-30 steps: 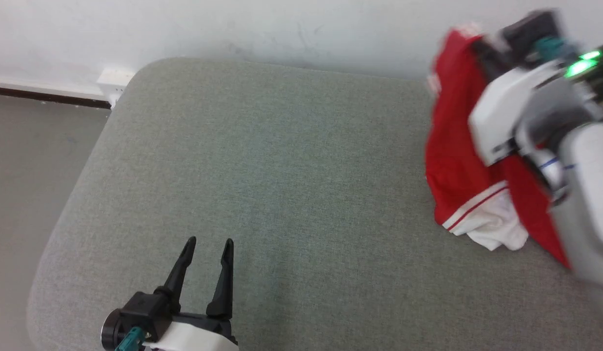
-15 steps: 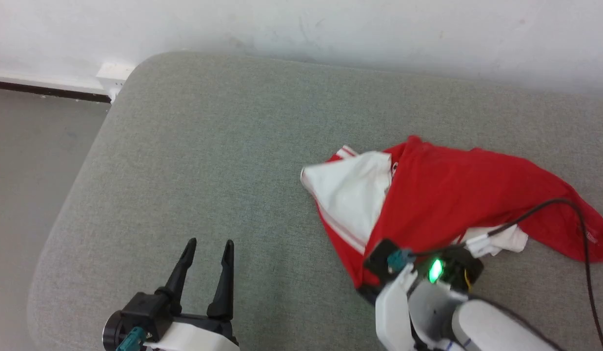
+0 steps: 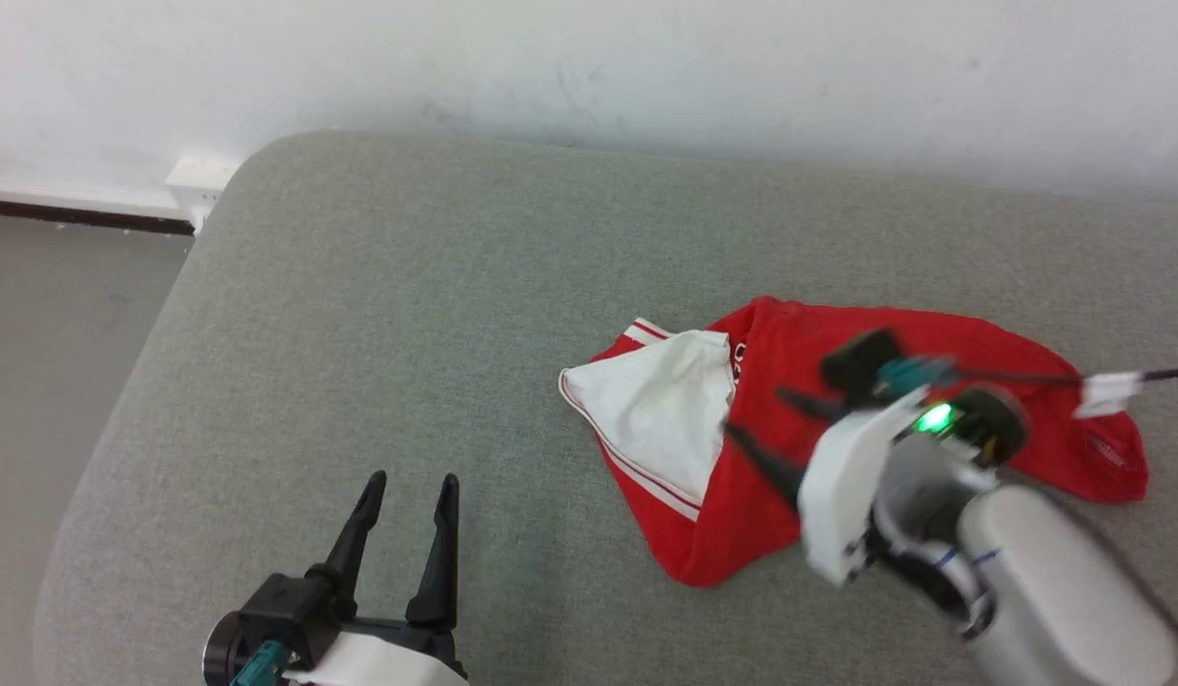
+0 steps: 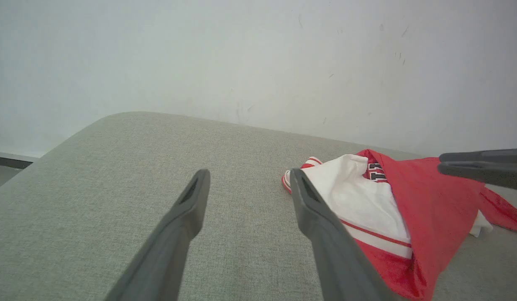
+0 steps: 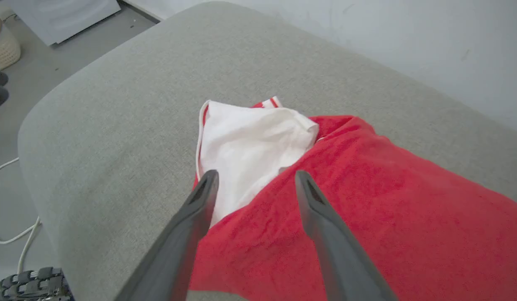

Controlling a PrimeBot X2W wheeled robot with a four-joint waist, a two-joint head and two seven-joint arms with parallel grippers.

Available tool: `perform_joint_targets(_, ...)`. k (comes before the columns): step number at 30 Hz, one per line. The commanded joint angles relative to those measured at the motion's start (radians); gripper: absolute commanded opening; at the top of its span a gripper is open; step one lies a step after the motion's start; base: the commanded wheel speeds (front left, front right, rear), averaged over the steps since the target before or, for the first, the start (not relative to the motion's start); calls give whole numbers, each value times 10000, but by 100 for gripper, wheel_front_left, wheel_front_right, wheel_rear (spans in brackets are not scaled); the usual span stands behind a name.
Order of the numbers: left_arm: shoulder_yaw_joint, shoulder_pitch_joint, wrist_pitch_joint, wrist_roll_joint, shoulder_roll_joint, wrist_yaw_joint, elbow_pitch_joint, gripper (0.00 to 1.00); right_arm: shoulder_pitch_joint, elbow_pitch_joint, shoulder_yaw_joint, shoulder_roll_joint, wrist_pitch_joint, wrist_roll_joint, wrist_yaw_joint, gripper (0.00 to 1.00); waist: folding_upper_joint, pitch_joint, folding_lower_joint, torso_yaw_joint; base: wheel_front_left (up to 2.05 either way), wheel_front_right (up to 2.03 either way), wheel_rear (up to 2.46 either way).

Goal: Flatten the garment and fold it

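The garment [image 3: 741,519] lies crumpled on the grey cushion, right of centre, a red heap with one white sleeve [image 3: 660,410] turned up at its left end. Black letters peek out at a fold [image 4: 375,171]. My right gripper [image 3: 756,416] hovers open just over the heap, fingers pointing left toward the sleeve, nothing between them. In the right wrist view the right gripper [image 5: 256,175] stands above the seam between the white sleeve [image 5: 250,146] and the red cloth [image 5: 367,200]. My left gripper [image 3: 410,481] stands open at the cushion's front left, apart from the garment [image 4: 430,200].
The grey cushion [image 3: 436,305] runs back to a white wall [image 3: 589,57], with its rounded corner and the floor [image 3: 65,324] on the left. A black cable with a white tag [image 3: 1108,391] hangs over the garment's right end. A white cord [image 5: 7,238] lies on the floor.
The right gripper, which held the garment up at the far right, brought it down onto the cushion's middle right and let go. It now hovers open over it. The left gripper stayed still.
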Motion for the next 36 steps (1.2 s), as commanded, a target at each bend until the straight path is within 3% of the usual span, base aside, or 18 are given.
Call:
perform_joint_targets(1, -17, 106, -47, -76, -22, 45, 1, 100, -154, -22, -233, 2, -15, 4, -7, 100, 0, -34, 1, -40, 0, 0, 0)
perform_joint_targets(5, -89, 116, -47, -61, -22, 31, -48, 100, -533, 3, -1628, -458, 406, -517, -7, 100, 0, 74, 1, -3, 0, 0, 0)
perform_joint_targets(13, -102, 27, -47, 37, -22, -65, -141, 100, -782, 477, -2823, -1888, 2167, -1004, -7, 100, 0, 460, 1, 215, 0, 0, 0)
perform_joint_targets(26, -71, -354, -47, 127, -22, -215, -65, 100, -1046, 1854, -3133, -1815, 1483, -1594, -7, 100, 0, 1022, 1, 523, 0, 0, 0)
perform_joint_targets(27, -60, -378, -47, 126, -22, -222, -77, 100, -1083, 1955, -3136, -1794, 1428, -1615, -7, 66, 0, 1069, 1, 531, 0, 0, 0)
perform_joint_targets(29, -46, -403, -47, 112, -22, -235, -94, 100, -1158, 2160, -3245, -1727, 1319, -1667, -7, 29, 0, 1152, 1, 537, 0, 0, 0)
perform_joint_targets(30, -48, -410, -47, 100, -22, -240, -97, 100, -1187, 2258, -3288, -1709, 1281, -1707, -7, 6, 0, 1186, 1, 537, 0, 0, 0)
perform_joint_targets(31, -49, -418, -47, 83, -22, -243, -99, 100, -1226, 2349, -3340, -1684, 1247, -1738, -7, 0, 0, 1217, 1, 531, 0, 0, 0)
perform_joint_targets(36, -62, -466, -47, -2, -22, -230, -83, 100, -1518, 2505, -3466, -1601, 866, -1795, -7, 0, 0, 1309, 1, 416, 0, 0, 0)
